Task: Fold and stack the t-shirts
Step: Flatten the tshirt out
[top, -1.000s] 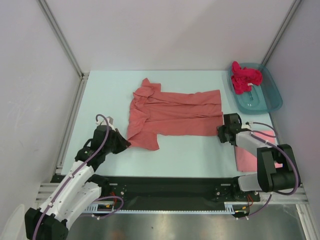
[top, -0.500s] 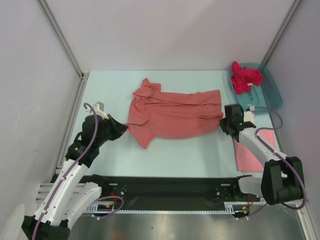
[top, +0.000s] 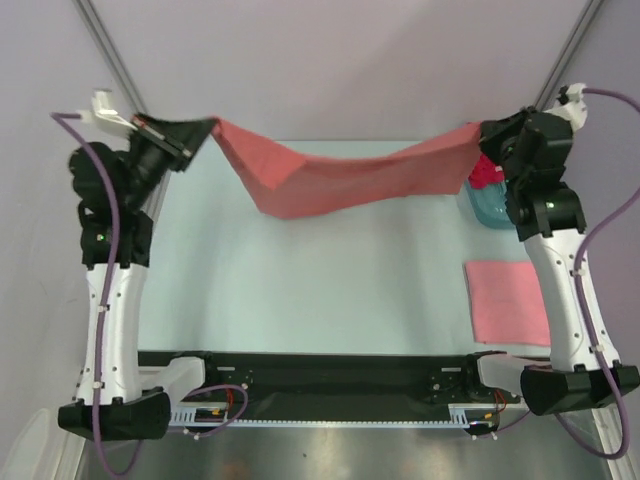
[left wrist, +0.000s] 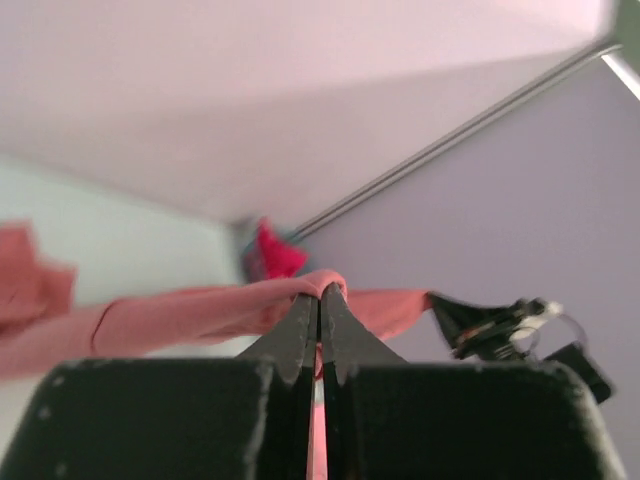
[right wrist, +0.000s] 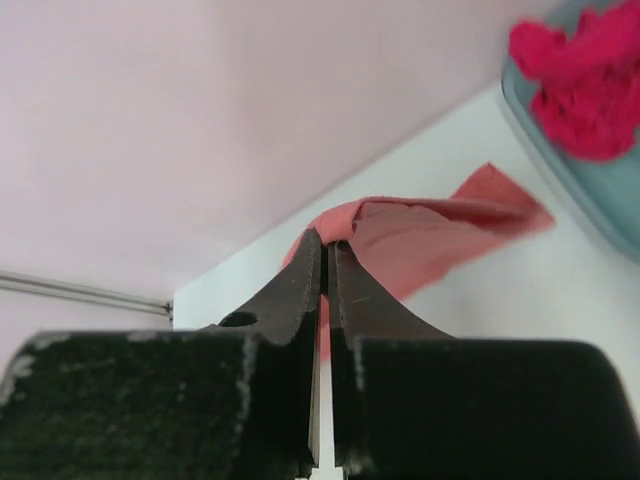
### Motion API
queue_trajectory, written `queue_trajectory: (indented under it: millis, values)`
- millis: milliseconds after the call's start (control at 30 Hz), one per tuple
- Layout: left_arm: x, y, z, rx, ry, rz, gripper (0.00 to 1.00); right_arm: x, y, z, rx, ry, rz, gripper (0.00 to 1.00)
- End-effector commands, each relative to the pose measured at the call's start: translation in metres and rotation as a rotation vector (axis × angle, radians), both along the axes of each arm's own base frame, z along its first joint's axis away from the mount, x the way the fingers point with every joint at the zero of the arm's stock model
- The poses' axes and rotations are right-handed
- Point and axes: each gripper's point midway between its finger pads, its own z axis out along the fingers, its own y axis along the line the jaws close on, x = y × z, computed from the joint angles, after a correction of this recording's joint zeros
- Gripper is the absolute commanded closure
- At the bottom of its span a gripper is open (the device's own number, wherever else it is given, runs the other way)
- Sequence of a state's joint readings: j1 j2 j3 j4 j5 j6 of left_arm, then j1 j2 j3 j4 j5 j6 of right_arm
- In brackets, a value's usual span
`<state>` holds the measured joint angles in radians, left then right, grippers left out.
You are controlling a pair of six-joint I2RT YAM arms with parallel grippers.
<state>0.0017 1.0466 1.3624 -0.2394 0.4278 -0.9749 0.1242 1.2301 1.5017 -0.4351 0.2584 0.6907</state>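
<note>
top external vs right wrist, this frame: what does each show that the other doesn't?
Top external only: the left gripper holding one end of the shirt, and a folded pink t-shirt lying on the table. Right wrist only: the right gripper pinched shut on a cloth fold, seen close up. Both: the salmon t-shirt in the air, and the magenta t-shirt in the teal tub.

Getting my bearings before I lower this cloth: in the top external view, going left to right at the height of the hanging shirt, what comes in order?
left pincer → salmon-coral t-shirt, sagging between the two grips → right pincer
</note>
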Motion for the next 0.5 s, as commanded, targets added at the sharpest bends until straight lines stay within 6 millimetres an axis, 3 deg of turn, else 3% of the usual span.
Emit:
queue_trajectory:
  millis: [0, 100, 133, 200, 267, 300, 400, 467]
  values:
    - [-0.069, -0.003, 0.141, -0.051, -0.452, -0.139, 1.0, -0.035, -0.011, 0.08, -0.108, -0.192, 0.031, 1.0]
    - [-0.124, 0.009, 0.2, -0.019, -0.694, -0.103, 1.0, -0.062, -0.013, 0.115, -0.141, -0.288, 0.044, 1.0]
    - [-0.14, 0.011, 0.209, -0.015, -0.732, -0.069, 1.0, -0.072, -0.015, 0.129, -0.15, -0.325, 0.041, 1.0]
    - [-0.145, 0.026, 0.216, -0.046, -0.726, 0.06, 1.0, -0.088, -0.016, 0.145, -0.152, -0.375, 0.038, 1.0]
    - [-0.139, 0.043, 0.197, -0.114, -0.609, 0.175, 1.0, -0.097, -0.02, 0.158, -0.153, -0.411, 0.016, 1.0]
    - [-0.115, 0.066, 0.175, -0.198, -0.513, 0.278, 1.0, -0.1, -0.024, 0.163, -0.157, -0.42, -0.007, 1.0]
    - [-0.084, 0.075, 0.144, -0.279, -0.41, 0.277, 1.0, -0.102, -0.025, 0.178, -0.16, -0.442, -0.016, 1.0]
    - [-0.082, 0.066, 0.155, -0.289, -0.448, 0.198, 1.0, -0.099, -0.024, 0.186, -0.155, -0.452, -0.012, 1.0]
